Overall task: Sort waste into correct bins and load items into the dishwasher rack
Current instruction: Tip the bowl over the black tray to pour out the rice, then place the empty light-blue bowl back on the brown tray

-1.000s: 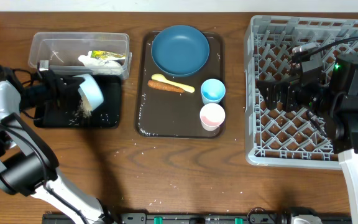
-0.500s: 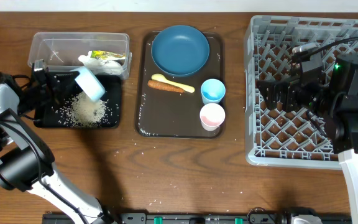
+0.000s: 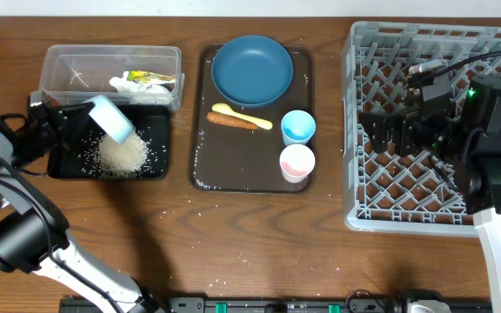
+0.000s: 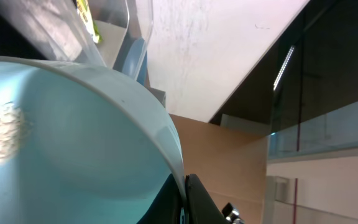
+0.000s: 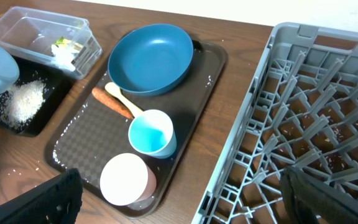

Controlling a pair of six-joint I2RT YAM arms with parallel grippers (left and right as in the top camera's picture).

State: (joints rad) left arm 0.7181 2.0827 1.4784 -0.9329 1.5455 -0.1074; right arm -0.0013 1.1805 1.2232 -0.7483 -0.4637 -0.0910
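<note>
Overhead: left gripper (image 3: pixel 78 119) clamped on the rim of the small light blue bowl (image 3: pixel 111 119), held tipped above the black tray (image 3: pixel 156 170) at the table's left. Rice heap (image 3: pixel 122 152) lies in the tray beneath. Right gripper (image 3: pixel 386 132) spread wide, empty, over the dishwasher rack (image 3: pixel 381 213). Bowl looks light, rigid, smooth plastic and probably slippery; the rim seems the only practical hold. Wooden table (image 3: pixel 259 243), stray grains scattered. Room: pale wall and dark panels in left wrist view.
</note>
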